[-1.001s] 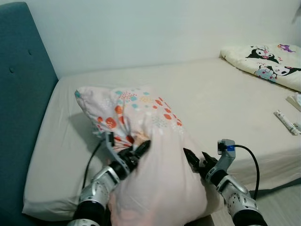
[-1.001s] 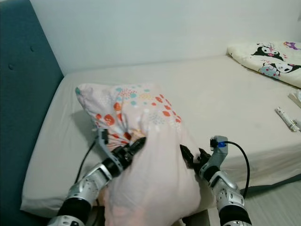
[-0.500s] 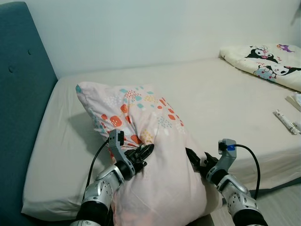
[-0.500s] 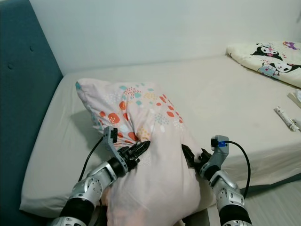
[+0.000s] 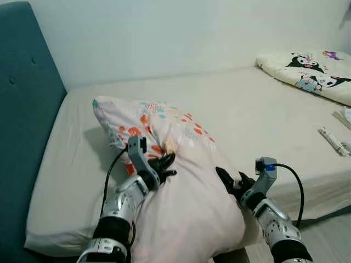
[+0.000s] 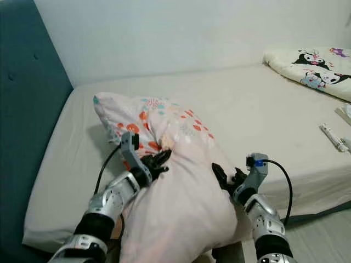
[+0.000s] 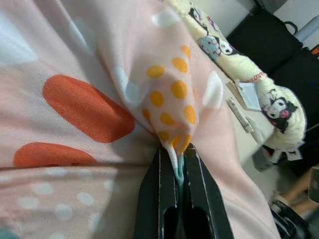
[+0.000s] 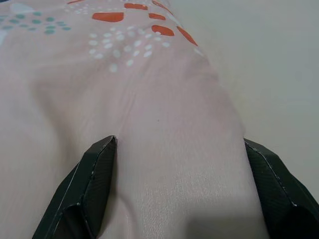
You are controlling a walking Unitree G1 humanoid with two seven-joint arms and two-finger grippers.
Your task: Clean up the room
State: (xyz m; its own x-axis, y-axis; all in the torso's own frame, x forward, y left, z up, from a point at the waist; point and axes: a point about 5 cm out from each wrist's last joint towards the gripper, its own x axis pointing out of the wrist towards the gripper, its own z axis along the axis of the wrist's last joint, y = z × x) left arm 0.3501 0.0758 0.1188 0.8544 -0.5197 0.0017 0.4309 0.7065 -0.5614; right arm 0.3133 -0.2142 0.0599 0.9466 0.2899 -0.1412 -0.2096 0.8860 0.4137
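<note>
A large pillow [image 5: 175, 181] is seen lying on a bed [image 5: 263, 109], near the bed's front edge and not far from a teal headboard [image 5: 24, 109]. Its case is pale pink, printed at the far end with orange-red blobs, teal specks, white dots and a patch of yellow-orange dots; the near end is plain pink and puffed up. The far corner is raised off the beige sheet.

The pillow is held from one side only. The left gripper [image 5: 163, 163] is placed on the pillow's left flank, its fingers [image 7: 164, 199] clenched on a pinched fold of the case, with a sliver of teal trim caught between them. The right gripper [image 5: 229, 179] is set against the pillow's right flank; its fingers [image 8: 94, 184] are spread wide, with the pink fabric bulging between them.

At the bed's far right, a cream quilt [image 5: 307, 74] with black-and-white cartoon figures is folded. A small white tube [image 5: 332, 141] is lying near the right edge of the bed. No writing can be read on anything.
</note>
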